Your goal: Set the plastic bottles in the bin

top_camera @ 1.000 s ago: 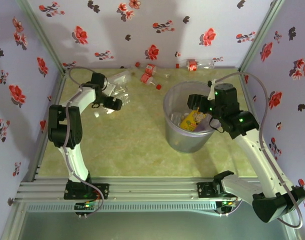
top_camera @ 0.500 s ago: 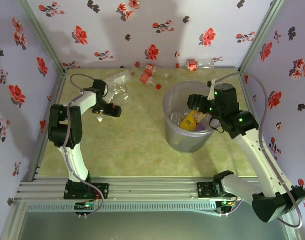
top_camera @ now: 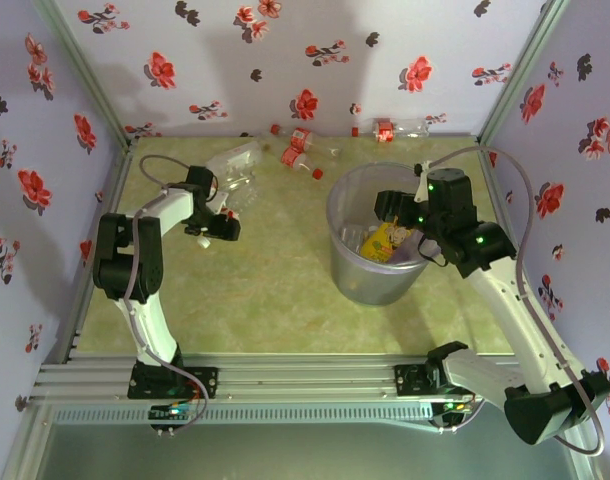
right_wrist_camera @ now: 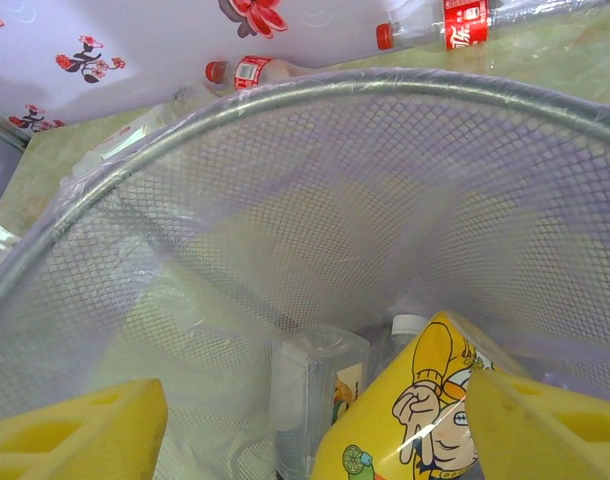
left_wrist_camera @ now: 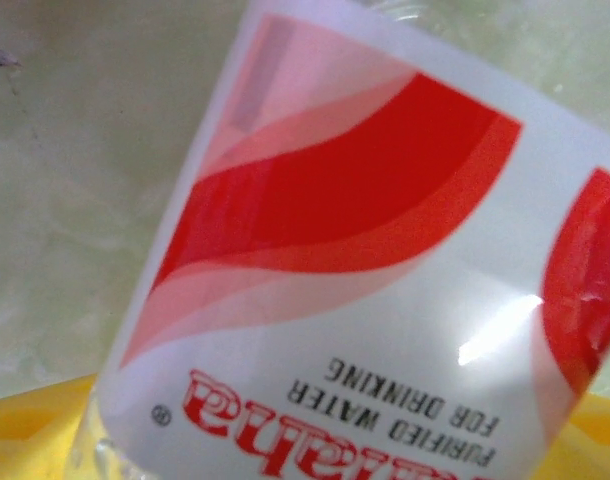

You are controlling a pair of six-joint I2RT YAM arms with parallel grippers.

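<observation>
Step in hand: pickup at far left. My left gripper (top_camera: pixel 217 226) sits around a red-and-white labelled bottle (left_wrist_camera: pixel 365 270); whether it grips, I cannot tell. My right gripper (top_camera: pixel 397 218) hangs spread and empty over the bin (top_camera: pixel 337 215), right of centre, yellow packet (right_wrist_camera: pixel 425 420) inside. Next: confirm grip, lift, carry right to the bin

Pale lavender walls (top_camera: pixel 215 40) printed with red and dark flowers enclose a mottled green-yellow tabletop (top_camera: pixel 255 290) (glossy, evenly lit); a metal rail (top_camera: pixel 285 375) spans the lower frame.
</observation>
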